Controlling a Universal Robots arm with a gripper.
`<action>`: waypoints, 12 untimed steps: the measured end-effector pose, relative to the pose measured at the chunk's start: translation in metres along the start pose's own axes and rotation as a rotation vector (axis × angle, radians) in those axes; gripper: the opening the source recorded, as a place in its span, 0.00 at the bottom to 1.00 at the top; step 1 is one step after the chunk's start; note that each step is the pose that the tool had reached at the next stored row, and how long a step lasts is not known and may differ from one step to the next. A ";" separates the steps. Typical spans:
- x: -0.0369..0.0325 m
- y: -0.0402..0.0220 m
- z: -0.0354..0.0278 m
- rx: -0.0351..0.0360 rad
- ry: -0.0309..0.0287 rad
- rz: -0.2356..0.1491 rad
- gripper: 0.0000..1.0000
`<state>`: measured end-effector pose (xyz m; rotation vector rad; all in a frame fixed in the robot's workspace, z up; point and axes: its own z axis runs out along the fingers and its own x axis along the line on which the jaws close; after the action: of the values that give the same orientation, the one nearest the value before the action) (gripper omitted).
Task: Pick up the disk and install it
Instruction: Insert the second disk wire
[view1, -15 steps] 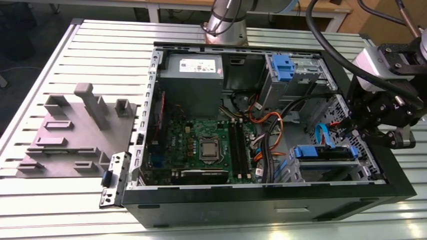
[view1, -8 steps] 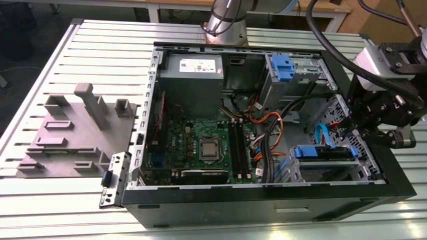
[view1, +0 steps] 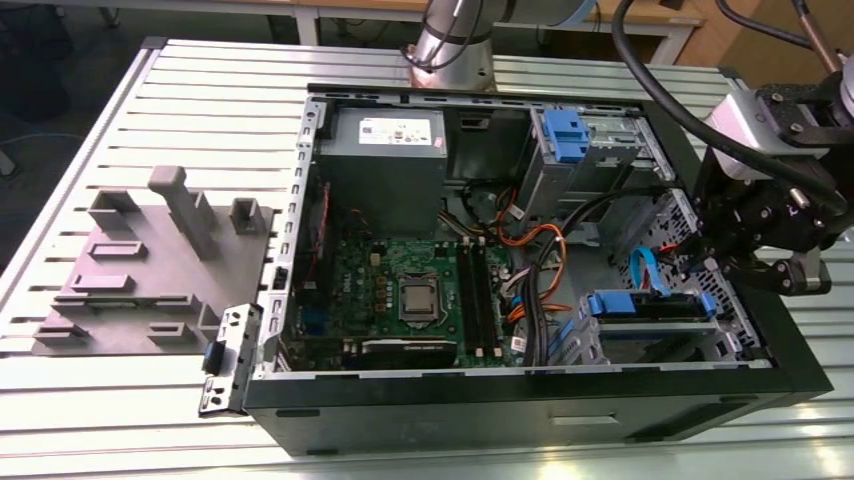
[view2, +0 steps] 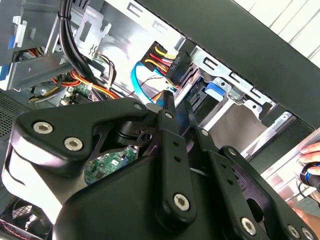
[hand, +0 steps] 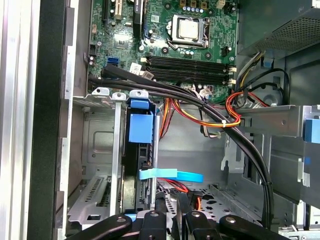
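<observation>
Closest up is the gripper (view2: 178, 114), its black linkage looming over the open computer case (view1: 534, 385). It is slightly open, and I see nothing plainly held in it. In the exterior view it hangs over the case wall on the exterior view's right, just above the drive cage (view1: 667, 345). The disk (view1: 649, 305) sits in that cage, at the near corner on the exterior view's right. It seems to stand on edge with its blue carrier showing at the open side. In the first wrist view the carrier's blue tab is at the cage's mouth, with the dark body running down behind it. A flat light-blue cable (hand: 172, 175) crosses just beside it, and red, yellow and orange wires (hand: 220, 117) hang near. I'd judge the disk dense for its size, rigid, and unkind to knocks, with metal sides smooth enough to slip. The plastic carrier would likely flex, so the firmer hold is squarely across the two long edges, clear of the label face and the cables.
</observation>
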<state>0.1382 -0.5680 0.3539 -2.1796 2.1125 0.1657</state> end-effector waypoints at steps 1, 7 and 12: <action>0.0000 0.0000 0.0000 0.0000 0.0001 0.000 0.24; -0.0001 0.0000 0.0000 0.0000 0.0000 0.000 0.24; -0.0002 0.0000 0.0000 0.0000 0.0000 0.000 0.31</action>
<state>0.1382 -0.5678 0.3539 -2.1796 2.1125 0.1657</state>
